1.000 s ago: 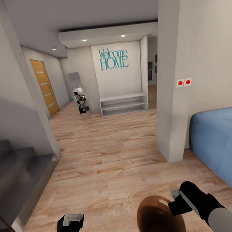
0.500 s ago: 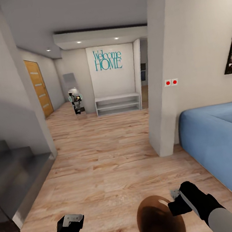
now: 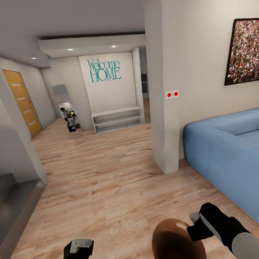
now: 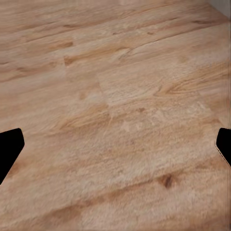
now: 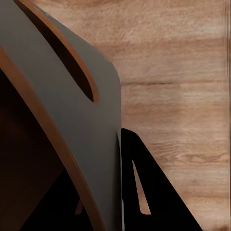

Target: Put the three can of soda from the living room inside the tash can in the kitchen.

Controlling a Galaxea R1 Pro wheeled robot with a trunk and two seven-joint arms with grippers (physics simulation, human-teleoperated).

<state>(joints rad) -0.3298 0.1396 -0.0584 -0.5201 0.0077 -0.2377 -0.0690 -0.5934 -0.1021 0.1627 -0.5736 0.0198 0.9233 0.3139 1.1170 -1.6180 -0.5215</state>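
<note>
The tash can [image 3: 177,245] shows from above as a brown oval opening at the bottom of the head view. My right gripper [image 3: 194,225] is shut on its rim. In the right wrist view the bin's grey wall and brown rim [image 5: 62,110] run between the jaws, with one black finger [image 5: 149,192] on the outside. My left gripper [image 3: 81,244] hangs open over bare wood floor, its fingertips [image 4: 9,144] wide apart with nothing between them. The three can of soda are out of view.
A blue sofa [image 3: 238,152] stands at the right behind a white wall pillar [image 3: 162,100]. Grey stairs [image 3: 8,202] rise at the left. Down the hall are a white low shelf [image 3: 118,118] and a wooden door [image 3: 21,102]. Light wood floor lies ahead.
The whole view has shifted left as the camera turned right, bringing more of the sofa and a framed picture into view. Both grippers and the bin keep their places in the picture.
</note>
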